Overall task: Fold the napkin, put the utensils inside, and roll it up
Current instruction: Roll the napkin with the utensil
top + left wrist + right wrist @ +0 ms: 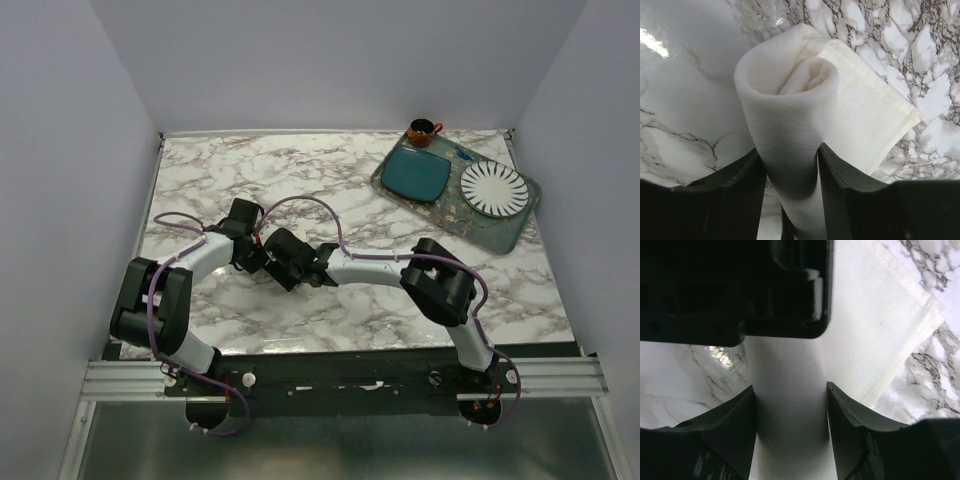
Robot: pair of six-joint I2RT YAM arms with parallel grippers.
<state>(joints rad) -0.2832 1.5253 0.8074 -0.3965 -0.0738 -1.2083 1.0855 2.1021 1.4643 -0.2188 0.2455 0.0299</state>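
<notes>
Top view: napkin (790,100) hidden under both wrists where they meet over tabletop (685,100). Roll's core is wrapped in cloth, so contents cannot be told.
Left gripper (790,151): jaws partway closed, pinching rolled tube between them. Flat unrolled flap spreads past one jaw.
Right gripper (790,387): jaws partway closed, touching same roll on both sides. Roll's far end is cut off behind left gripper's body.

Bright light glares off table (655,42); left gripper (790,150) dark.
</notes>
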